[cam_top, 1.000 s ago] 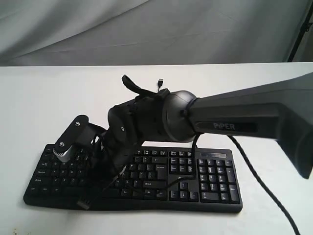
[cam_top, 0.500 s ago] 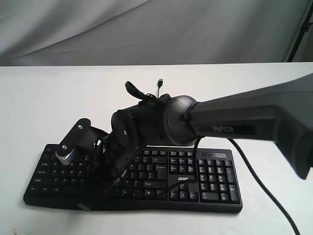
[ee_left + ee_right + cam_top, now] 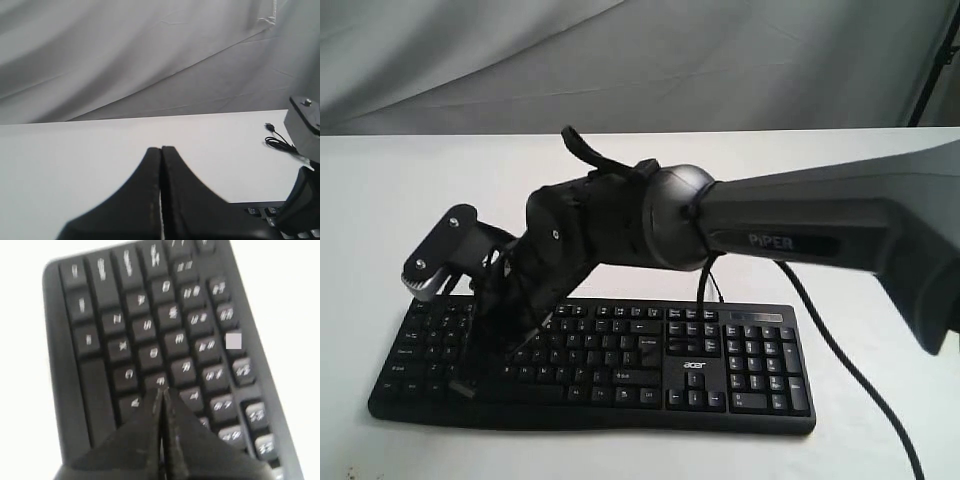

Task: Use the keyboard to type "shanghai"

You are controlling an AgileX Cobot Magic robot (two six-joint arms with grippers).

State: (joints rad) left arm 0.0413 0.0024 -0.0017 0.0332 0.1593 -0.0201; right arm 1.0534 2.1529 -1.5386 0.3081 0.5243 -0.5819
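Blur is smearing the keyboard (image 3: 150, 340) legends, making the key beneath the closed jaws of the right gripper (image 3: 161, 392) unreadable. In the exterior view, the arm (image 3: 620, 225) is covering only some keys beside those jaws.

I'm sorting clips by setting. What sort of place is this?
Probably a lab or studio test bench rather than an office: a grey cloth backdrop hangs behind a white table, and a robot arm works over a keyboard.
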